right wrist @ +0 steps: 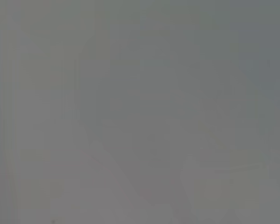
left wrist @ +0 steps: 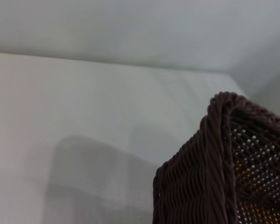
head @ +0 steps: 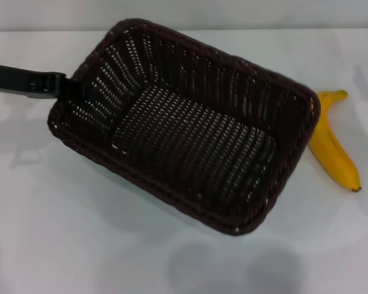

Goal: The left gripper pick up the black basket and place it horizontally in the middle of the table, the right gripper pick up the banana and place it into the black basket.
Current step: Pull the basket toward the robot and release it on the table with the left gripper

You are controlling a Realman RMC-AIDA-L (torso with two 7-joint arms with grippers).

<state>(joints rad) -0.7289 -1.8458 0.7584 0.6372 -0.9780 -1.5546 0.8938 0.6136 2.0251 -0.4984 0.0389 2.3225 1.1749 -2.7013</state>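
Observation:
The black basket is in the middle of the white table, skewed at an angle, with a shadow spread beneath it. My left gripper, a slim black bar reaching in from the left, is shut on the basket's left rim. A corner of the basket also shows in the left wrist view. The yellow banana lies on the table just right of the basket, close to its right end wall. The right gripper is out of view; the right wrist view shows only a blank grey surface.
The back edge of the table runs just behind the basket. Bare tabletop lies in front of the basket and at the left in the left wrist view.

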